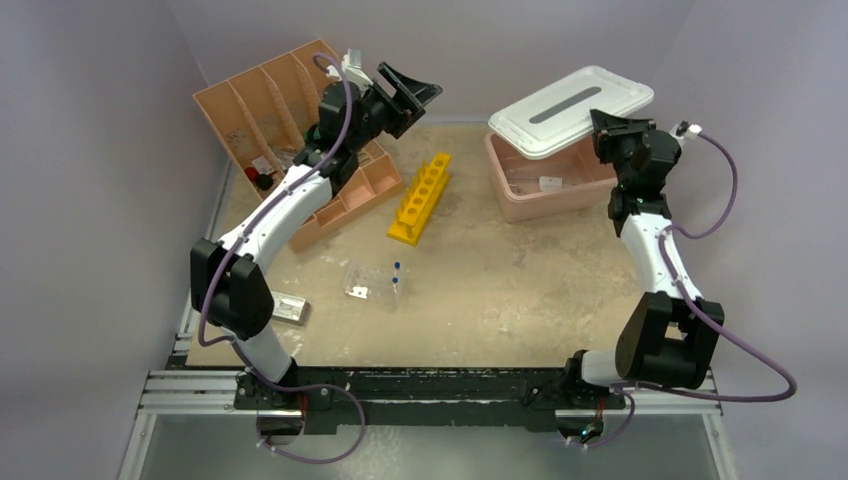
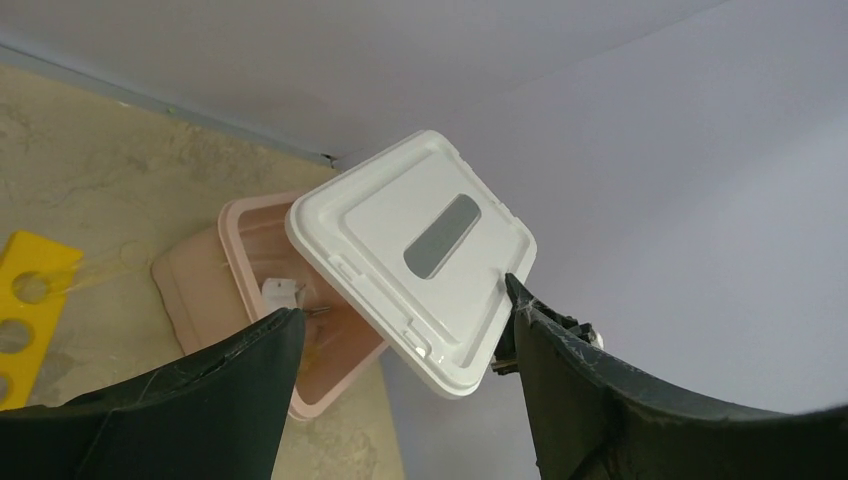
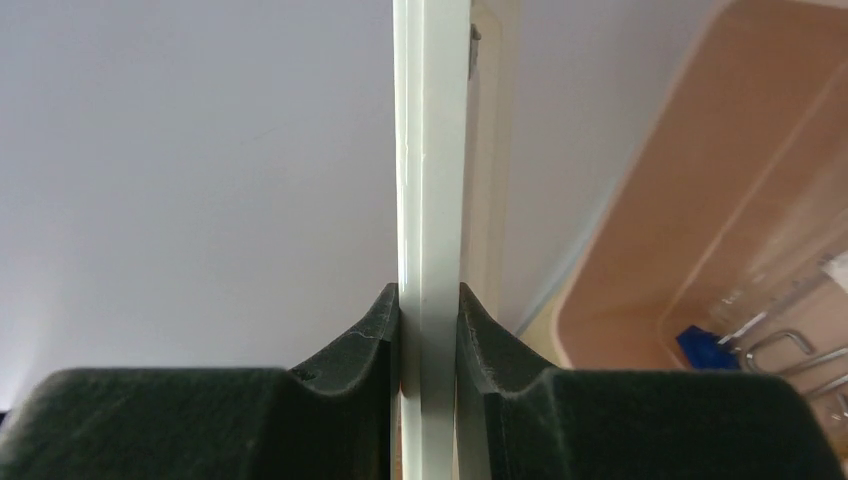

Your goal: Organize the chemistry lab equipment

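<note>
Holding white lid [image 1: 570, 105] by rim above pink tub [image 1: 520, 195]: right claw [image 3: 428, 300] clamped. Empty left claw [image 1: 410, 95] apart, left of tub. Loose blue-tipped pipettes [image 1: 394, 283] on counter [image 1: 500, 300], front-left of tub. Risk: thin edge grip slips, lid drops.

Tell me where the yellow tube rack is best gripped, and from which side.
Probably at mid-length of the yellow tube rack, from straight above, jaws across its narrow width. It lies long and slim, diagonal on the table, with both long sides clear. The open left gripper is nearer.
</note>
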### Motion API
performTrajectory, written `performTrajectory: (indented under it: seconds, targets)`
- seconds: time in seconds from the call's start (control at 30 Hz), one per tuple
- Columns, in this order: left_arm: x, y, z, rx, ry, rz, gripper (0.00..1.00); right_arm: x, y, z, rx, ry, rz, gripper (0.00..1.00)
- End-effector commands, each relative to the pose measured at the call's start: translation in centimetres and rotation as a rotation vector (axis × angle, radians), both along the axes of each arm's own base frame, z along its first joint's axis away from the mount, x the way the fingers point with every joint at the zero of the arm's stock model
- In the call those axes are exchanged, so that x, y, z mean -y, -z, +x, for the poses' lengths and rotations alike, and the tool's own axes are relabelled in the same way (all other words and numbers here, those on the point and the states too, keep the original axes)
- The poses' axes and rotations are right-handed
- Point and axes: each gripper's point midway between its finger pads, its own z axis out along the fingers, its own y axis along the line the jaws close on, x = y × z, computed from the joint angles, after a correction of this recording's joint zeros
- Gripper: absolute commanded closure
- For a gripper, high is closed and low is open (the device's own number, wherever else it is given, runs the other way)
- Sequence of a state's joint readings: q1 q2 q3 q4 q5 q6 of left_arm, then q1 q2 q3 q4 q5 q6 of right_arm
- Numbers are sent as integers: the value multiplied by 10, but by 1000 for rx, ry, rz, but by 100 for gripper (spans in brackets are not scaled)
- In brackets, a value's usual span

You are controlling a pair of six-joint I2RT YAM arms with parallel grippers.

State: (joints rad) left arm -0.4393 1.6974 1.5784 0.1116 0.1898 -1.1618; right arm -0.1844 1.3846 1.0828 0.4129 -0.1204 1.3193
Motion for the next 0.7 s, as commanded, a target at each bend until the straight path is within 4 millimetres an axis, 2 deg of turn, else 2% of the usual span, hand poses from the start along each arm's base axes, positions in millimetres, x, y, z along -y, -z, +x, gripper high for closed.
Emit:
performTrajectory:
  seconds: [0.0,0.17,0.33,0.4,0.47,0.6,0.67]
  targets:
    - [21,-5,-4,74,37,80,25,16,-6,-8,31,98,-32,100]
    - [42,17,-7,72,34,193,26,18,26,-4,-16,105,-24,100]
    - [48,29,-8,64,24,274,28,20,48,-7,-44,115,-36,97]
    - [49,32,-9,59,22,284,28,20,56,-9,-70,116,-42,90]
    - [49,35,-9,58,24,289,28,24,63,-12,-98,142,-51,76]
    - [53,41,-10,53,32,300,28,28,79,-23,-179,171,-41,58]
    - [54,44,-9,46,28,302,28,27,81,-29,-215,170,-33,47]
